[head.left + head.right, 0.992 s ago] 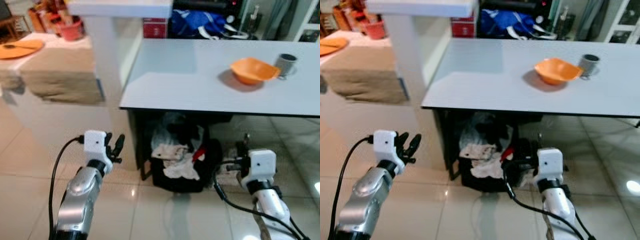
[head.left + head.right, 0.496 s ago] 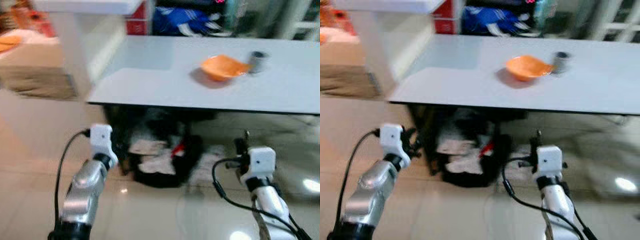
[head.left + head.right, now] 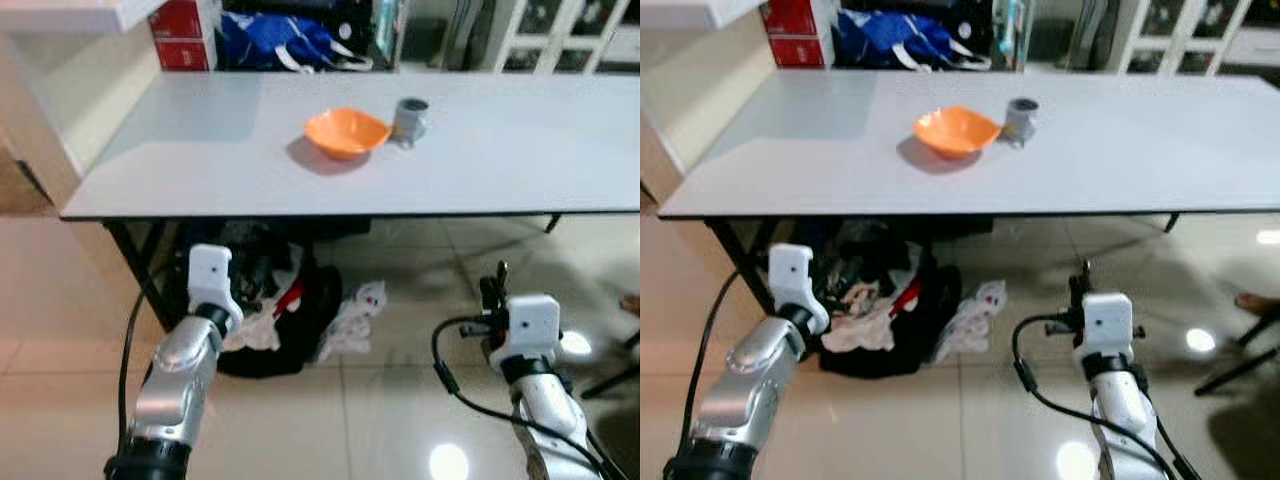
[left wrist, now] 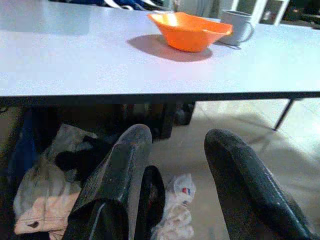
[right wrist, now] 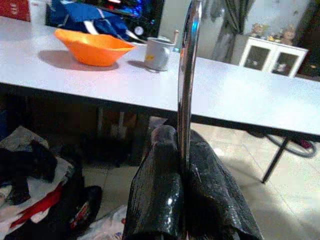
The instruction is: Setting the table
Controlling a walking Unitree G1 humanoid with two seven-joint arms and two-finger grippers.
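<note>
An orange bowl (image 3: 345, 131) and a grey mug (image 3: 410, 118) stand side by side on the long grey table (image 3: 180, 165), towards its far side. My right gripper (image 5: 181, 137) is low in front of the table edge, shut on a thin metal utensil (image 5: 186, 75) that points straight up and is seen edge-on. The utensil's tip (image 3: 502, 270) rises above the right wrist. My left gripper (image 4: 177, 137) is held below the table's near edge, open, with nothing between its fingers.
Under the table sits a black bag stuffed with clothes (image 3: 270, 320), with a white plastic bag (image 3: 352, 308) beside it on the glossy tiled floor. A blue bag (image 3: 270, 45) and a red box (image 3: 183, 20) lie behind the table. White cabinets (image 3: 570, 30) stand at the back right.
The whole view has swung: the counter at the left has slid out of the picture and the table now lies straight ahead. My left gripper has turned; the utensil stays gripped.
</note>
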